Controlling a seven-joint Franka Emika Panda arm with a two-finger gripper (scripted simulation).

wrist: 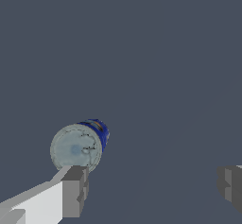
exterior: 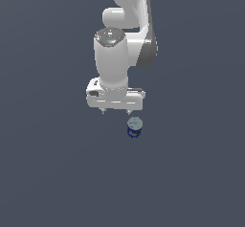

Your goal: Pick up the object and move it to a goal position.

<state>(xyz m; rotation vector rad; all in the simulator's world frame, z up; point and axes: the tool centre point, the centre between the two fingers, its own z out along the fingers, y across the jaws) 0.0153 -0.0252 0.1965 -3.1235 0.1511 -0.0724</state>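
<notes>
One can (exterior: 135, 127) upright; one tool (exterior: 116, 111) spread wide, nothing gripped.

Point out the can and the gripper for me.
can (exterior: 135, 124), exterior view, on its pale round top
gripper (exterior: 116, 111), exterior view, midway between the fingertips; jaws stand open

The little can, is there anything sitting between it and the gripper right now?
Nothing visible does. The can stands alone on the bare grey surface, and the open gripper has only empty space between it and the can. In the wrist view the can lies beside one finger, not centred between the two.
</notes>
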